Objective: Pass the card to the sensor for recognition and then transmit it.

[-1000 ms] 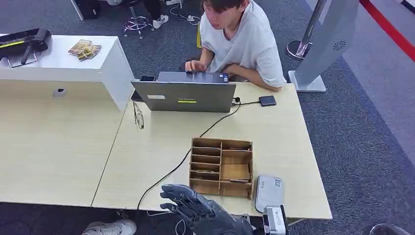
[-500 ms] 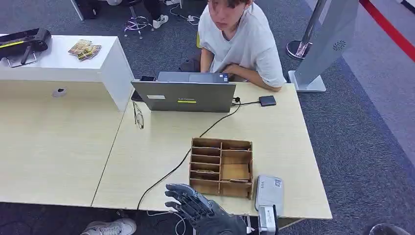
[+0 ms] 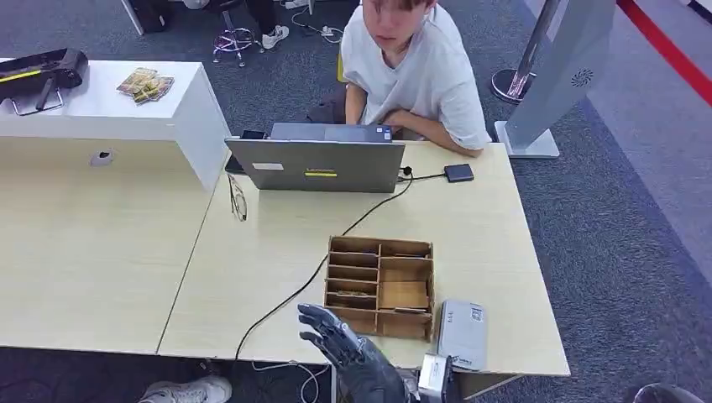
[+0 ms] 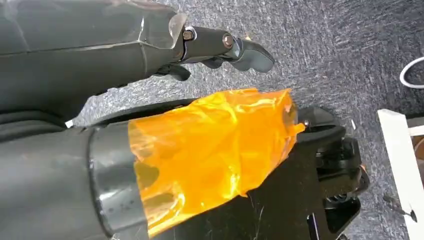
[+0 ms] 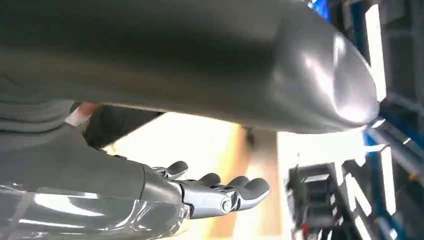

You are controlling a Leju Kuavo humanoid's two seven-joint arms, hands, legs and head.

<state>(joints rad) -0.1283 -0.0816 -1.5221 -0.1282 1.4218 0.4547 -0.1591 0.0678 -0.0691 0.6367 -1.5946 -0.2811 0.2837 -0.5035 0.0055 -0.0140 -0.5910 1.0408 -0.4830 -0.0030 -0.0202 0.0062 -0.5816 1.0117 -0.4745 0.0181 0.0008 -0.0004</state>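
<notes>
Cards sit in the slots of the wooden organizer (image 3: 379,286) on the pale desk (image 3: 252,252), none yet taken; the grey card reader (image 3: 462,332) lies just beside the box at the desk's near edge. Over the past second the robot's right hand (image 3: 348,353), fingers spread and holding nothing, has slid along the near edge toward the organizer and now hovers at its front corner, suggesting the reach for a card is under way. Its left hand (image 4: 220,47) hangs toward the carpet, fingers loosely extended and empty. Across the desk, a person (image 3: 416,71) sits behind a laptop (image 3: 317,165).
</notes>
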